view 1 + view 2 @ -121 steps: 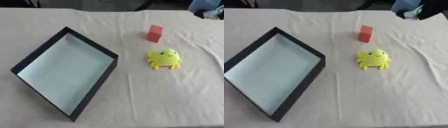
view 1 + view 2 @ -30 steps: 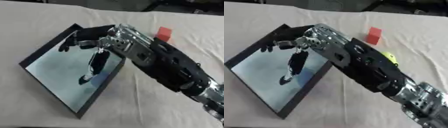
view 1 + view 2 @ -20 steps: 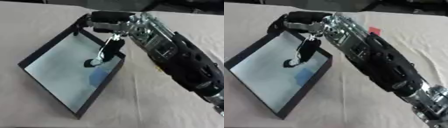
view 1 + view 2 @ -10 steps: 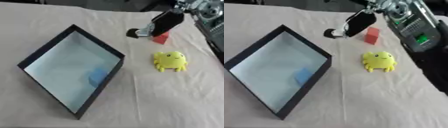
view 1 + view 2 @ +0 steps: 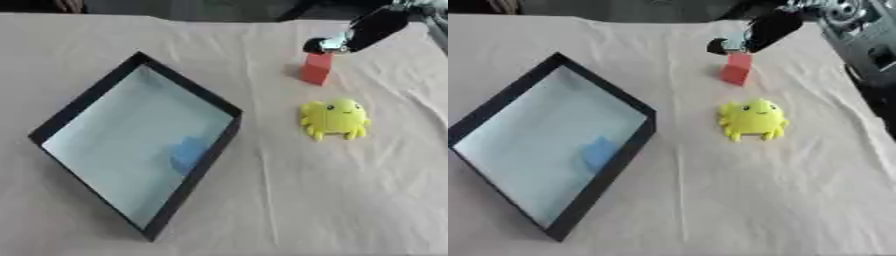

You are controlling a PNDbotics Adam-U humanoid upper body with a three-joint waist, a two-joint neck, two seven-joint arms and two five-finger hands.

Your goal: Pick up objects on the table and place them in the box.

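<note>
The right hand has left the box, where a blue object now lies, and hovers empty, fingers relaxed, at the red block's twelve o'clock; the yellow toy waits too.

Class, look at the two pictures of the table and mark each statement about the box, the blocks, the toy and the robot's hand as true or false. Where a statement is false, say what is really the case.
1. A blue block lies inside the box. True.
2. The red block lies inside the box. False: it stands on the cloth, outside the box, beyond the yellow toy.
3. The right hand is just above the red block. True.
4. The right hand is carrying the yellow toy. False: the toy sits on the cloth, apart from the hand.
5. The yellow toy lies to the left of the box. False: it lies to the box's right.
</note>
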